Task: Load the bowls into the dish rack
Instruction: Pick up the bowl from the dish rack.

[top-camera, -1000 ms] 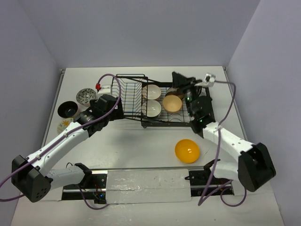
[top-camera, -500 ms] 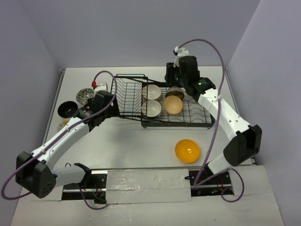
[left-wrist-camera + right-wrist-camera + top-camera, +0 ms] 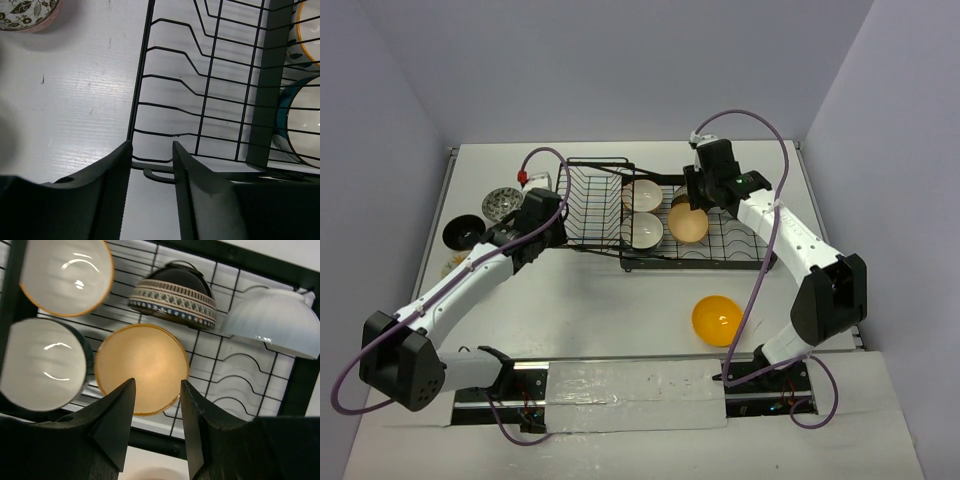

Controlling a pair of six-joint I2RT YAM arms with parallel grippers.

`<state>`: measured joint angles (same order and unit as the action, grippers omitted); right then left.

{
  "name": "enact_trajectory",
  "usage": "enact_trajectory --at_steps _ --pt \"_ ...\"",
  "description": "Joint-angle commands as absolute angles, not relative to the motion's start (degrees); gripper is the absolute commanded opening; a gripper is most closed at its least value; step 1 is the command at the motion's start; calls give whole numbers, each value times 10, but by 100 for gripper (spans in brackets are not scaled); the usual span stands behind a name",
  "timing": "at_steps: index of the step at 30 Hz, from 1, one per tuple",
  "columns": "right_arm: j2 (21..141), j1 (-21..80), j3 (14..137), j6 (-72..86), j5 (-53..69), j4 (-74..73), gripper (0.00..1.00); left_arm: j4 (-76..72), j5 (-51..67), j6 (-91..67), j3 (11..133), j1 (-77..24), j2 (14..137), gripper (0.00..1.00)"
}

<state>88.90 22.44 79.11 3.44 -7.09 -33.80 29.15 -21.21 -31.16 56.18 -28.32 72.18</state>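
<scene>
The dish rack (image 3: 595,200) stands at the far middle of the table (image 3: 620,300), and we count five bowls in it. Two sit mouth up near its middle: the white bowl with the orange rim (image 3: 65,275) farther back, and the white bowl with the dark outside (image 3: 42,365) nearer the arm bases. Just beside the latter lies the tan bowl (image 3: 141,369), also mouth up on the flat wire section. Behind it the dark patterned bowl (image 3: 172,295) is tipped so that its banded outside shows. Next to that, the plain white bowl (image 3: 272,322) is tilted on the wires.

The right gripper (image 3: 157,382) hovers over the tan bowl, its jaws moderately apart with nothing between them.

The left gripper (image 3: 151,144) is raised at the rack's left end. Its fingers leave only a narrow gap, and the rack's rim wire and a small loop lie in it — we cannot tell whether they pinch the wire.

Outside the rack, the orange-yellow bowl (image 3: 718,320) sits on the table in front of it, well apart. To the rack's left stand the grey patterned bowl (image 3: 501,203), the black bowl (image 3: 465,234) and the floral bowl (image 3: 25,12).
</scene>
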Motion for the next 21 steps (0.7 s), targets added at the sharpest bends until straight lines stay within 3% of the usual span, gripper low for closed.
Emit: enact_trajectory --at_steps 1,3,7,21 --pt "874 214 774 29 -103 -339 49 332 -199 -302 562 -281 731 41" --pt "869 207 763 34 -105 -340 49 335 -200 -304 559 -281 735 35" --pt "865 194 732 43 -111 -341 48 339 -210 -308 558 -281 741 40" --pt "916 175 694 69 -61 -313 43 348 -256 -329 551 -271 725 41"
